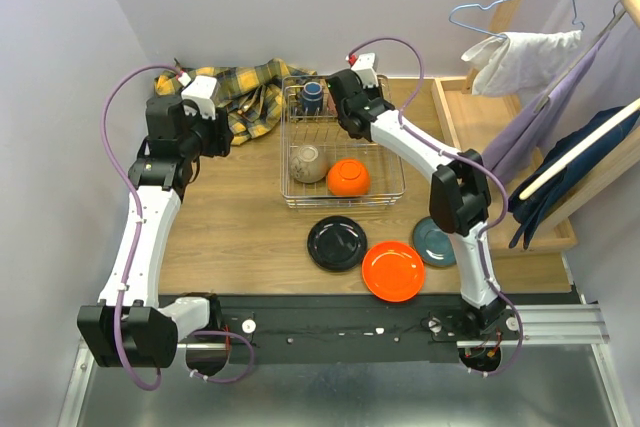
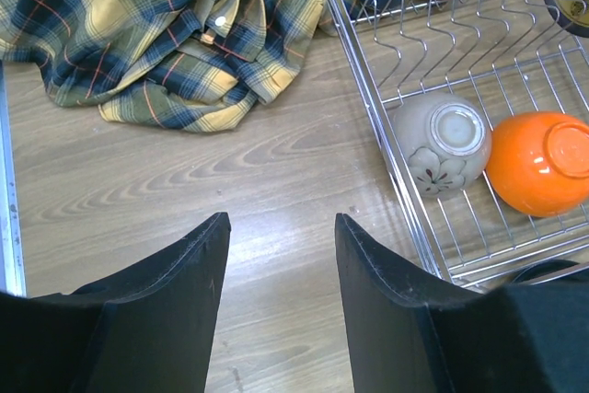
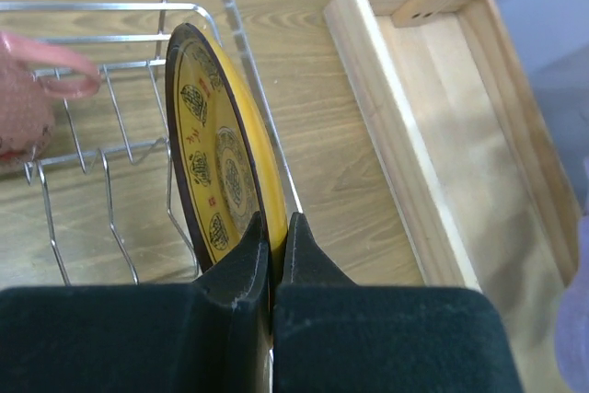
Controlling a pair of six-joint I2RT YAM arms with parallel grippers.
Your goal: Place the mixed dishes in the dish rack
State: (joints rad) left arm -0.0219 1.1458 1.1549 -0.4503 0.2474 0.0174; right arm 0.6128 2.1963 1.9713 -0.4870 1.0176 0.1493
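The dish rack (image 1: 345,204) holds an upturned beige bowl (image 1: 308,162), an upturned orange bowl (image 1: 348,177) and a blue mug (image 1: 313,97). My right gripper (image 3: 276,225) is shut on the rim of the yellow patterned plate (image 3: 213,158) and holds it on edge among the rack wires (image 3: 248,52) at the rack's far right; in the top view it (image 1: 347,122) is over the back of the rack. A pinkish cup (image 3: 28,98) stands to its left. My left gripper (image 2: 281,227) is open and empty over bare table, left of the rack (image 2: 368,89). The black plate (image 1: 337,243), orange plate (image 1: 393,270) and teal plate (image 1: 433,242) lie in front of the rack.
The yellow plaid cloth (image 1: 240,92) is bunched at the back left, beside the rack. A wooden tray-like frame (image 3: 396,135) stands right of the rack. Clothes hang on a rail (image 1: 560,97) at the far right.
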